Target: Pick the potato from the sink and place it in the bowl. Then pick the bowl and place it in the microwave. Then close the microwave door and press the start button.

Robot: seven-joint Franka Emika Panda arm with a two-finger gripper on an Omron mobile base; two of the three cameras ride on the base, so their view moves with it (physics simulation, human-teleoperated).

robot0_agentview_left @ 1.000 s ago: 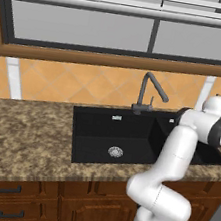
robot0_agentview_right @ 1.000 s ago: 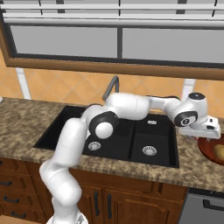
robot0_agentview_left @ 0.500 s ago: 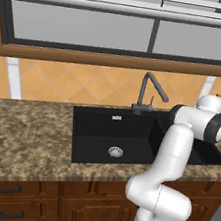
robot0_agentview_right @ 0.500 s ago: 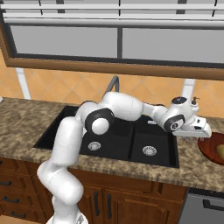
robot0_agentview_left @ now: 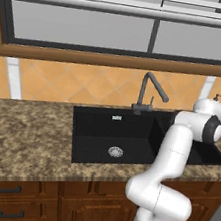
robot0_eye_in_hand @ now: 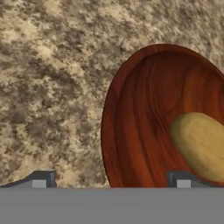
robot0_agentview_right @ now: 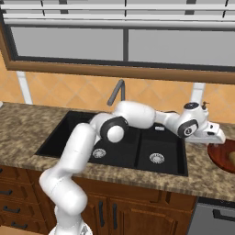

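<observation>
**Potato in the bowl, bowl waits for the claw**

Left base view: a speckled brown tabletop carries the black sink; the arm reaches right, its hand cut off by the frame edge.

Right base view: the claw hangs just left of the bowl, itself cut by the edge.

Hand view: the claw stands wide open, empty, straddling the bowl's near rim. The potato lies inside, right of the claw. To lift well, pinch the rim squarely, clear of the potato. The microwave is nowhere to judge.
</observation>
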